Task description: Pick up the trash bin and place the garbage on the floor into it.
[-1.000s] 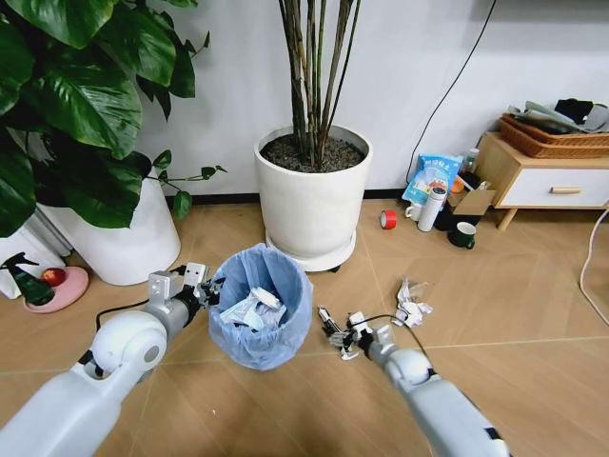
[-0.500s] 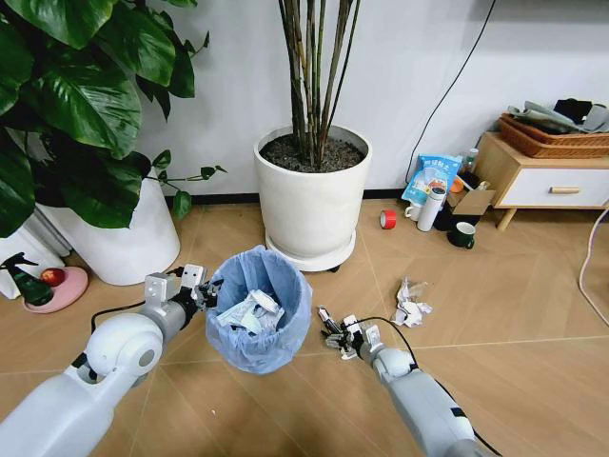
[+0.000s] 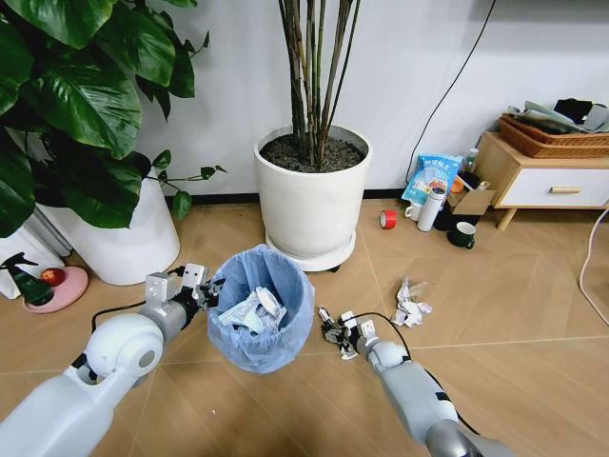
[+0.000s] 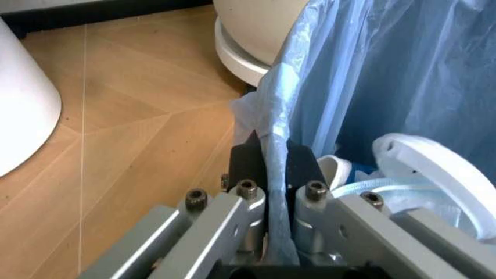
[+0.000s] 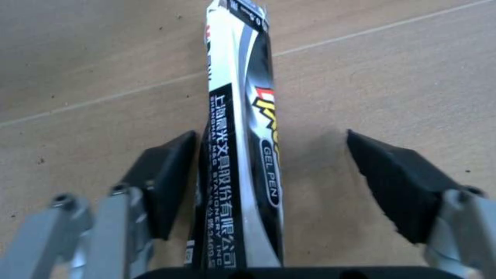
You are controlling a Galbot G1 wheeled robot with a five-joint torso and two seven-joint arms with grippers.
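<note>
Trash bin [image 3: 262,319] held up off floor, centre, just in front of large plant pot [image 3: 313,193]. Paper scraps [image 3: 249,310] inside bin. Left gripper [image 3: 202,290] at bin's left rim, pads [image 4: 301,168] pinched on bag edge. Right gripper [image 3: 339,331] low over floor just right of bin, jaws spread either side of stick wrapper [image 5: 241,151] lying flat between them. Crumpled paper wads [image 3: 410,303] further right. Second pot [image 3: 124,238] left. Cabinet [image 3: 542,176] far right by wall, mug [image 3: 462,234] before it.
</note>
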